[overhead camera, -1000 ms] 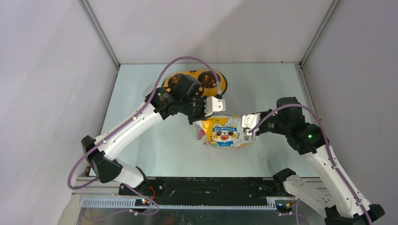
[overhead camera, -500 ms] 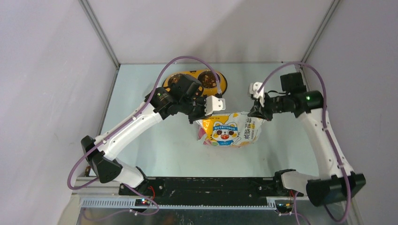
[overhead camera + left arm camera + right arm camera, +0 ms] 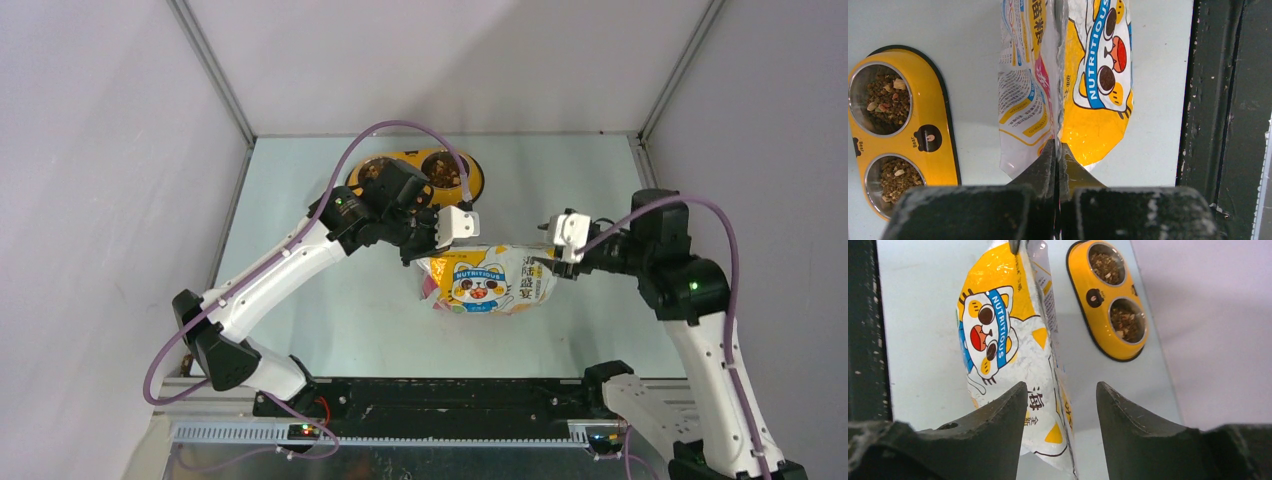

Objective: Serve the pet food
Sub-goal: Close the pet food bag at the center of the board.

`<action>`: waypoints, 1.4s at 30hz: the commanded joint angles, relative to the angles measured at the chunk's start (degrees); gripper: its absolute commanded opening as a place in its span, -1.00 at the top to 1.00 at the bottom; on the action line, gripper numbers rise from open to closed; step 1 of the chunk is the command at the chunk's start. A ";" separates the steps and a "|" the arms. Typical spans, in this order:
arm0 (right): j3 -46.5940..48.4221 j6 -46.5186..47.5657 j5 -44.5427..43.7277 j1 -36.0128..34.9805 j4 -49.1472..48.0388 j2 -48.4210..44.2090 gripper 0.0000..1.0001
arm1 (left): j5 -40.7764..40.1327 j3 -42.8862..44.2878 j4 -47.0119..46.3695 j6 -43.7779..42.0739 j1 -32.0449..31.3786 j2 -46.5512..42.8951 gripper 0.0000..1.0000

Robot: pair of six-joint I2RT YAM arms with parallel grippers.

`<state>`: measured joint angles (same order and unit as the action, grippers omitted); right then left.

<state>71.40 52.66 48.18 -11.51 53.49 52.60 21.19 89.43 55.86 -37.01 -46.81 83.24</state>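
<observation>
Your pet food [image 3: 888, 97] shows as brown kibble in both steel cups of the yellow bowl [image 3: 938, 100]; more is presumably inside the crinkly foil bag [image 3: 487, 279] hanging from the left gripper. Expect it light, slumpy and slick, so take the flat end seams. Left jaws are clenched on one seam; right jaws stand released astride the other end

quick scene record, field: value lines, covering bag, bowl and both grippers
bag: between the two grippers, cat print showing
left gripper: shut on one end of the bag
right gripper: open, fingers either side of the bag's other end
bowl: yellow, two cups, beyond the bag and apart from it
kibble: in both cups
</observation>
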 commanded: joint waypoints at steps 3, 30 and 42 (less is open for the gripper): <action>-5.07 4.57 -13.17 -8.05 -9.30 -2.17 -0.17 | -0.84 0.84 1.49 0.07 0.59 -3.61 1.00; -2.47 2.75 -11.71 -11.74 -6.52 0.79 1.00 | -1.20 0.57 1.43 0.10 0.59 -3.33 1.00; 7.84 -4.98 8.97 1.30 -0.10 8.74 0.77 | -0.90 0.31 1.29 0.05 0.59 -3.76 1.00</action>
<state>73.58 49.52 50.39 -11.38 58.41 64.18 21.23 89.34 54.76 -37.01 -46.85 83.18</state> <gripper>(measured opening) 0.049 0.008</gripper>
